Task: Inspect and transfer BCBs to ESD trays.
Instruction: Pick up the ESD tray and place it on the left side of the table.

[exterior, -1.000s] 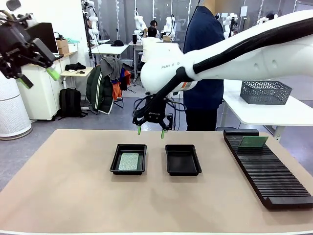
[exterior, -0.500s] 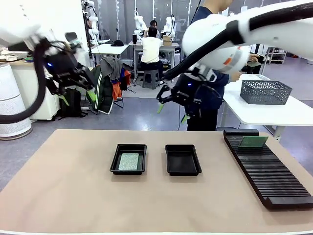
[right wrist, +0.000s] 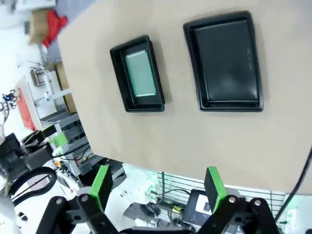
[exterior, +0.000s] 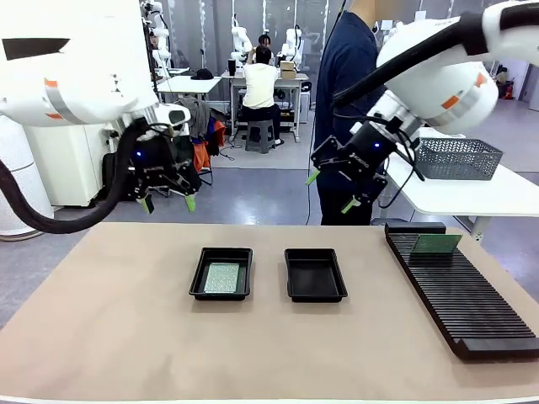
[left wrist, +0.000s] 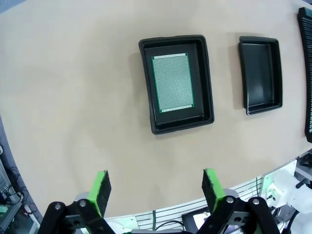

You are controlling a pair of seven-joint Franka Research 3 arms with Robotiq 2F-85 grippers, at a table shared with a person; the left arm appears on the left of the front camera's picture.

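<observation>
The near half of the tan table (exterior: 118, 337) lies bare. At the middle of the frame two black trays sit side by side, apart, long sides toward each other. The left tray (exterior: 221, 253) holds a green board (exterior: 221, 277) flat on its floor; in the left wrist view the board lies within the rim with a dark margin around it. The right tray (exterior: 315, 276) shows a bare black floor. Along the right side a long ribbed rack (exterior: 463, 299) runs from near to far, and a second board (exterior: 436, 244) stands tilted in its far slots.

Above the far edge, at middle left, the left gripper (exterior: 169, 203) hangs in the air, pads pointing down, jaws wide and holding nothing. At upper right of centre the right gripper (exterior: 330, 191) hangs tilted, higher than the left one, jaws also wide and bare. Both are well clear of the trays.

Behind the table a person (exterior: 349, 101) in dark blue stands at upper centre. To the right a grey basket (exterior: 457, 157) rests on a white side table (exterior: 472, 192).
</observation>
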